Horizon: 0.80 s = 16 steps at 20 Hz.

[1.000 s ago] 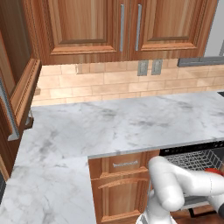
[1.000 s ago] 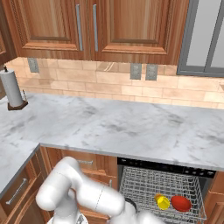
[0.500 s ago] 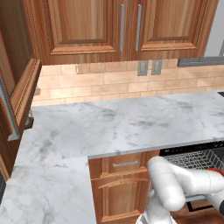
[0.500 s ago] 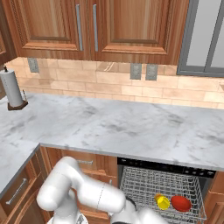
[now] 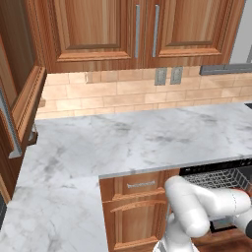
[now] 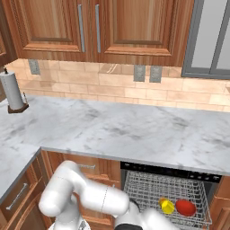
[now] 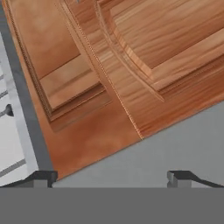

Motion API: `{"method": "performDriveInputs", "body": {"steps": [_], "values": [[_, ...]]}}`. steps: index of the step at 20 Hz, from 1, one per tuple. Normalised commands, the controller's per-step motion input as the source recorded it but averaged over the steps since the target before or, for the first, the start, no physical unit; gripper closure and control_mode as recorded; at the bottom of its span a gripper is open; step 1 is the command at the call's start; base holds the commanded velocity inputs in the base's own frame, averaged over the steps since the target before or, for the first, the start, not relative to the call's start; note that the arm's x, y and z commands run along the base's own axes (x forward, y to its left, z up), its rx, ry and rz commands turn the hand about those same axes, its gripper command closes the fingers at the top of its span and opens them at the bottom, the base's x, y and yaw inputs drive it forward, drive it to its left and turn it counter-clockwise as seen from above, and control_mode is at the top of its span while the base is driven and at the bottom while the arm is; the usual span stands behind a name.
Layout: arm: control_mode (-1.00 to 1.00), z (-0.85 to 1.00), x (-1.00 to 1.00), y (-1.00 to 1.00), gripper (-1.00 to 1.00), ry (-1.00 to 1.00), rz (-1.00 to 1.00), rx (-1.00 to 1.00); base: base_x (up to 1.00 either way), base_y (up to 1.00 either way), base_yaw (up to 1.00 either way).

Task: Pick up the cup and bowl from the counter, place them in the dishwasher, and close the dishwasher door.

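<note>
- Resting side by side in the dishwasher (image 6: 167, 194), on its grey wire rack, are the cup (image 6: 167, 206) and the bowl (image 6: 185, 207), the yellow cup just left of the red bowl and close to it.
- Above them the marble countertop (image 6: 134, 134) spans both base views.
- The white arm (image 6: 85, 194) folds low in front of the rack, elbow bent, forearm reaching down toward the floor.
- The hand (image 7: 113, 177) is spread wide and grips nothing; its two dark fingertips (image 7: 41, 176) stand far apart.
- Ahead of the hand lie brown wooden cabinet fronts (image 7: 144, 57) seen at a tilt, with a grey surface just before the fingertips.
</note>
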Motion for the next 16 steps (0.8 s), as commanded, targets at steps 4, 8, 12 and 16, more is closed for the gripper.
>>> {"method": "performDriveInputs", "body": {"steps": [4, 8, 12, 16], "values": [[-1.00, -0.19, 0.51, 0.00, -1.00, -0.16, 0.00, 0.00, 0.00, 0.00, 0.00], [-1.00, -0.17, 0.47, 0.00, -1.00, -0.16, 0.00, 0.00, 0.00, 0.00, 0.00], [-1.00, -0.21, 0.55, 0.00, -1.00, -0.15, 0.00, 0.00, 0.00, 0.00, 0.00], [-1.00, -0.26, 0.58, 0.00, -1.00, -0.14, -0.01, 0.00, 0.00, 0.00, 0.00]]}}
